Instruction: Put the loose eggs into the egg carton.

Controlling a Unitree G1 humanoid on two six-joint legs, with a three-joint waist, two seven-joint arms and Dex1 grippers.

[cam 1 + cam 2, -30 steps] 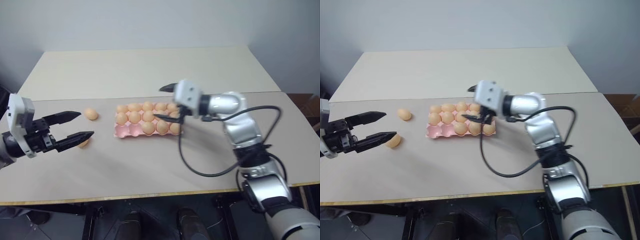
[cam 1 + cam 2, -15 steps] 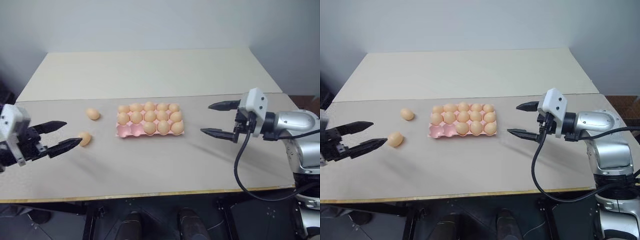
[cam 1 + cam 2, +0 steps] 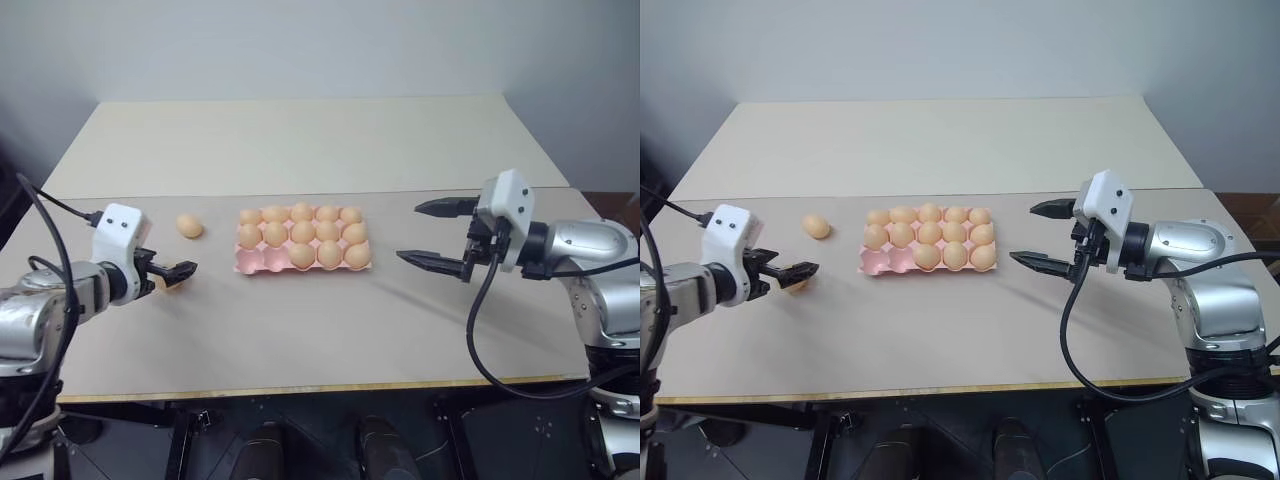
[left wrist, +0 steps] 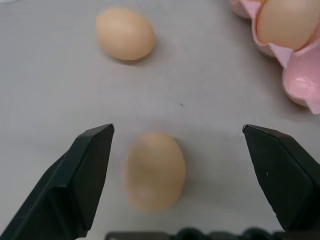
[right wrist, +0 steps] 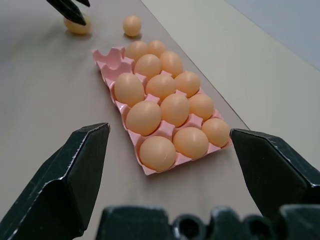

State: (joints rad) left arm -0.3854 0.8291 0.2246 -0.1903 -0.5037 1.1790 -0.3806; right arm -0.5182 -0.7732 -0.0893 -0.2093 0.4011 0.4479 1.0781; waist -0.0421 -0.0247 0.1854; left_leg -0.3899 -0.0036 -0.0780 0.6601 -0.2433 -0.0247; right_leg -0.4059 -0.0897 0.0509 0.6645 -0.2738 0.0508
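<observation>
Thirteen eggs fill the pink carton (image 3: 300, 262) at mid-desk (image 3: 300, 140), two near-left cups bare. Two loose eggs lie left of it: one (image 3: 189, 225) apart, one (image 4: 154, 170) between the spread left tool (image 3: 172, 273). The right tool (image 3: 432, 232), spread wide, hovers right of the carton, aimed at it.

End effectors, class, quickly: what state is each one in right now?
Left end effector: open, straddling a loose egg on the table, not gripping it.
Right end effector: open, empty, held off to the side of the egg carton.
</observation>
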